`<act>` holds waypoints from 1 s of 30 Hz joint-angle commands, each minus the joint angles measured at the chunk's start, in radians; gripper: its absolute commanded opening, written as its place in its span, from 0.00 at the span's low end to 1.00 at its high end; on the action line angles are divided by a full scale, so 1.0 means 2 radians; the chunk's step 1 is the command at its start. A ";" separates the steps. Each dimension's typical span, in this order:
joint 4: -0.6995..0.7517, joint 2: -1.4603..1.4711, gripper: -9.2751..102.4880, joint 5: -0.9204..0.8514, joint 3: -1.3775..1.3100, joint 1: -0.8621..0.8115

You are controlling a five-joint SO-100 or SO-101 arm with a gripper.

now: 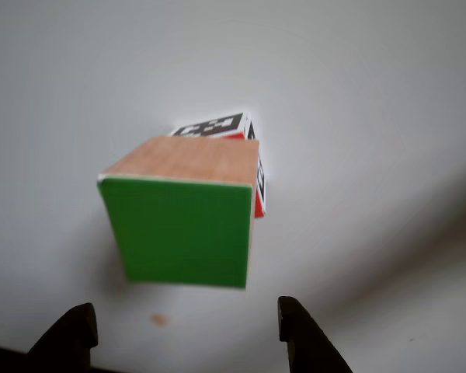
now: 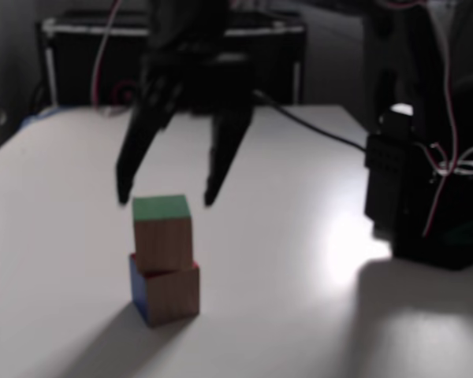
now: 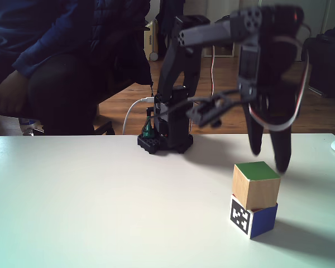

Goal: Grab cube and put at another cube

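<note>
**A:** Where is the cube?

**B:** The cube (image 3: 255, 185) sits on top of another cube (image 3: 253, 218), slightly askew, so the edges of the two don't line up. Its green face points up in both fixed views. In the other view that green face (image 1: 181, 231) looks toward the camera, with a bare wooden face above it.

**A:** And the lower one?

**B:** It rests on the white table (image 3: 89, 206). In a fixed view I see a black-and-white marker face on its left and a blue face on its right. In the other view only parts of two patterned sides and thin strips of its red top (image 1: 258, 203) peek out from behind the wooden cube.

**A:** What about your gripper?

**B:** My gripper (image 3: 269, 159) has its fingers spread apart and grips nothing. In a fixed view the fingertips hang beside and slightly above the green face, near it but not touching. In a fixed view from the opposite side, the two dark fingers (image 2: 124, 189) point down behind the stack, one behind the middle of the top cube and one at its right edge.

**A:** Anything else around?

**B:** My arm's base (image 3: 164, 139) stands farther back on the table, and a seated person (image 3: 56, 61) in dark clothing is behind the table at the left of that view.
</note>
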State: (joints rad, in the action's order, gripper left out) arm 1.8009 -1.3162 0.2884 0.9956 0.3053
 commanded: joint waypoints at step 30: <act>-0.294 -0.986 0.08 -0.092 0.829 -0.226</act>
State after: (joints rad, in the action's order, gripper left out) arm 1.2625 -3.2750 0.0997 2.5464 -0.1473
